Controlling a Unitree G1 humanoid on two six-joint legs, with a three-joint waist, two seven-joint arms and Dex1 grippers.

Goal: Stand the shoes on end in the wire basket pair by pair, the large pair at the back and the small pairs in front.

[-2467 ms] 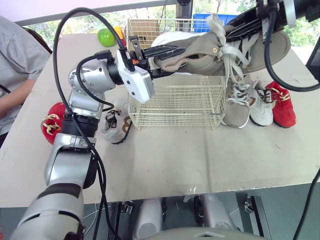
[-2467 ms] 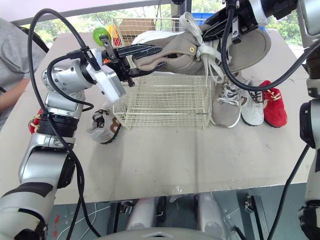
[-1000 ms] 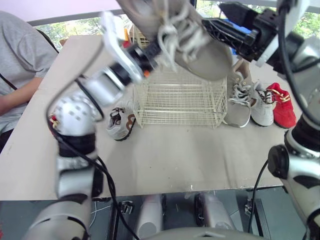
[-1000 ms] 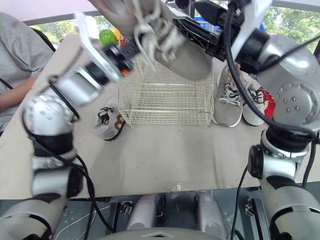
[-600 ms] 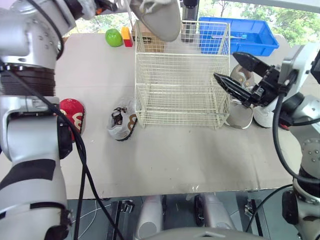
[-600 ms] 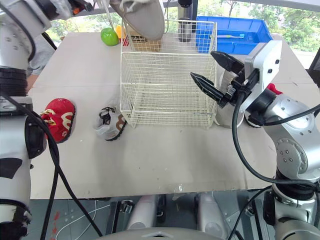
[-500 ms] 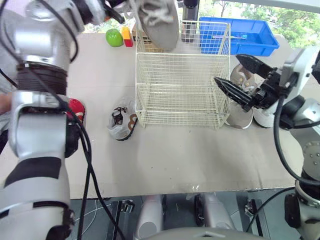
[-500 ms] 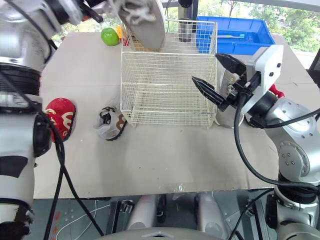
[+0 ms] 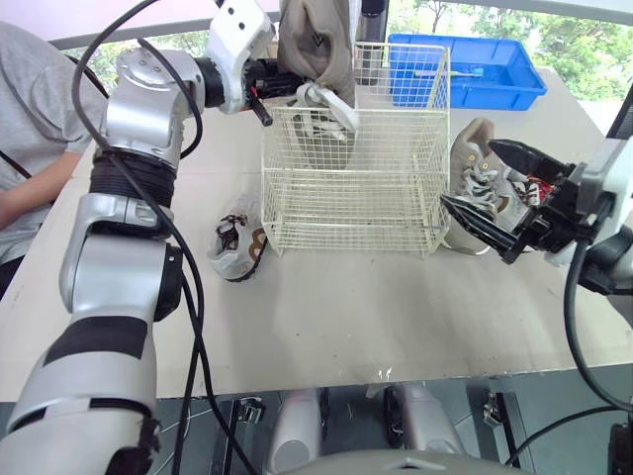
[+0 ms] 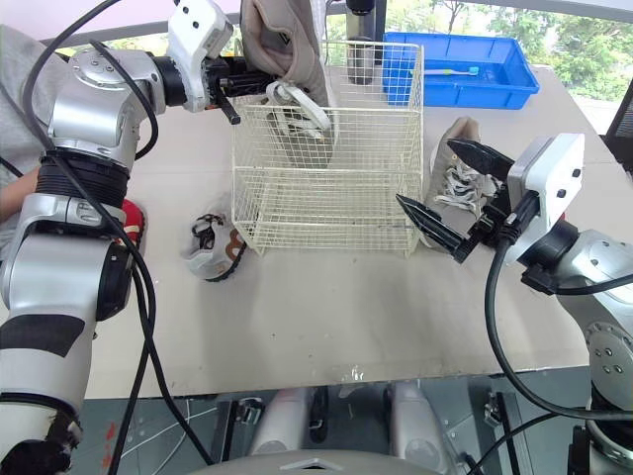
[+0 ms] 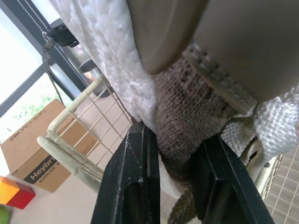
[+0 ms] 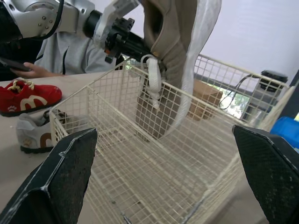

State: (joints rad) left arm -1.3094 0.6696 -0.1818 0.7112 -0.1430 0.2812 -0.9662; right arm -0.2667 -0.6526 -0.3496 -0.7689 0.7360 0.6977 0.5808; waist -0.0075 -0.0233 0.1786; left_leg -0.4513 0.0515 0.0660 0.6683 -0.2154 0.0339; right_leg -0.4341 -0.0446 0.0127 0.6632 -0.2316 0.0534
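Over the table (image 9: 326, 317), left pincer (image 9: 282, 81) tight on large shoe (image 9: 315, 40), by its collar (image 11: 182, 116) in wrist view; right pincer (image 10: 424, 170) apart.

wire basket (image 9: 348, 213): front half free | large shoe (image 9: 316, 49) blocks back-left

Bright, even daylight from beyond the far edge of the tabletop (image 9: 326, 327). Soft, faint shadows beneath the wire basket (image 9: 346, 213). Blown-out white glare in the left wrist view's background; sharp focus across both head views.
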